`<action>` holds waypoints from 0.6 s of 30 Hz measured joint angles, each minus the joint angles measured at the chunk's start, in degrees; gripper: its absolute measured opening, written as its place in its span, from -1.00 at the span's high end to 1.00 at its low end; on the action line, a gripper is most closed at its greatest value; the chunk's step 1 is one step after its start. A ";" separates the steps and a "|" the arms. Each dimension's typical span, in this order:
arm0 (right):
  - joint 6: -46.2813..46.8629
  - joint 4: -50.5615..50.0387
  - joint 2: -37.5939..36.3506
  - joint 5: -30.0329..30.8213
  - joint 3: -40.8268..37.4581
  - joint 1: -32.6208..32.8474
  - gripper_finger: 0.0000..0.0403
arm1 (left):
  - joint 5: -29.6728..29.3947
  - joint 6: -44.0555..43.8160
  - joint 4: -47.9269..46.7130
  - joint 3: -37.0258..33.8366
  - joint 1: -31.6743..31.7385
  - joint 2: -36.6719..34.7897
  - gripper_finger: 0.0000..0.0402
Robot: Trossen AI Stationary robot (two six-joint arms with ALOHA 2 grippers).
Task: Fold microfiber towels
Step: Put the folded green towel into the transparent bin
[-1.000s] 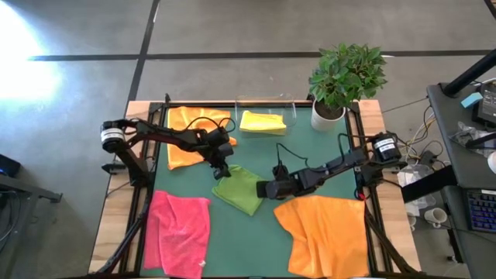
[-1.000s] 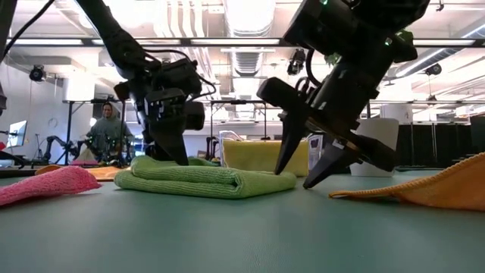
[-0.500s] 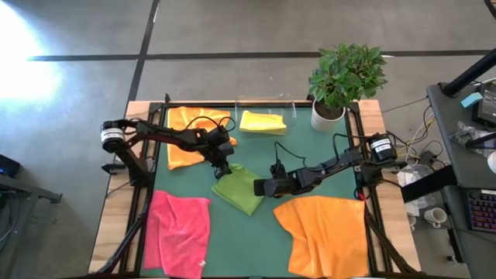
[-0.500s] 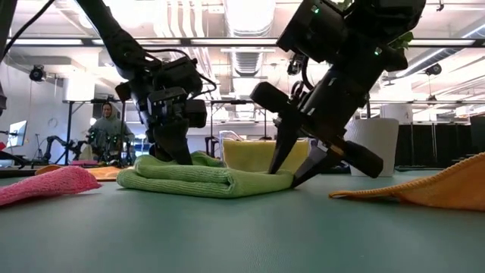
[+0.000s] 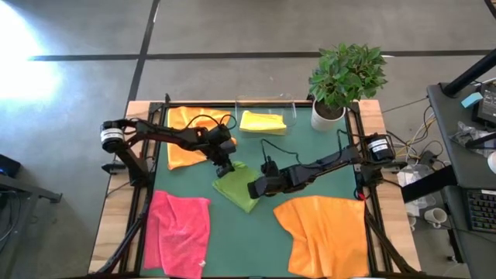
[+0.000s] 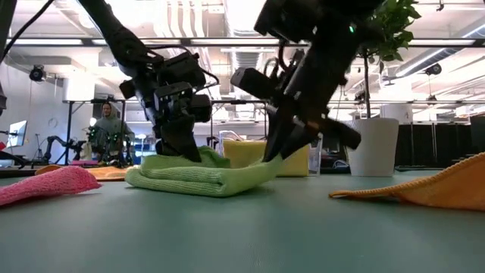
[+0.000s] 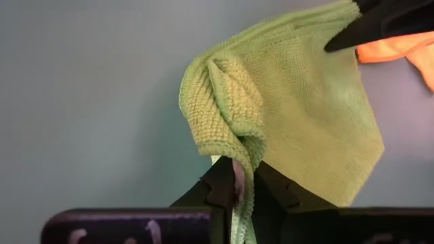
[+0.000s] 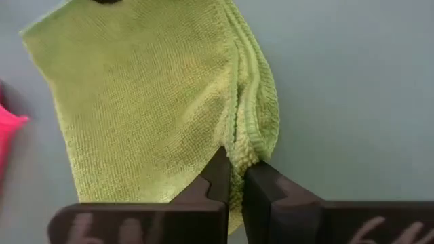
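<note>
Now both grippers, left gripper (image 5: 225, 166) and right gripper (image 5: 254, 188), pinch neighbouring corners of the lime green towel (image 5: 238, 191) mid-mat, starting its next fold; they should probably lift together.

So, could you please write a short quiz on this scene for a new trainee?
1. True or false: both pincers are shut on the lime green towel.
2. Which towel lies folded beside the plant pot? A pink, B yellow, C orange.
3. Fill in: the left pincer grips the green towel's far edge, and the right pincer grips its ___ side.

Key: 1 true. 2 B, the yellow towel. 3 right.
</note>
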 joint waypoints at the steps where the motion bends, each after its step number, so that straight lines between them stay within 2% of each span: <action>1: -0.79 -3.80 -0.02 0.56 1.76 0.00 0.95 | 0.00 0.01 -0.07 0.35 -0.09 -0.08 0.91; 6: -4.41 -20.44 -0.26 4.91 10.35 -0.24 0.95 | 0.44 0.06 0.17 1.53 -0.14 -2.55 0.91; 10: -7.72 -29.05 -0.76 7.71 15.49 -1.40 0.95 | 0.19 0.38 0.25 2.62 -0.09 -5.22 0.91; 14: -11.50 -34.01 -1.92 10.90 18.78 -3.37 0.96 | -3.05 0.43 0.38 4.68 -0.09 -7.15 0.92; 18: -16.53 -34.44 -4.95 13.45 19.84 -5.91 0.96 | -5.51 0.35 0.20 7.23 -0.09 -7.65 0.92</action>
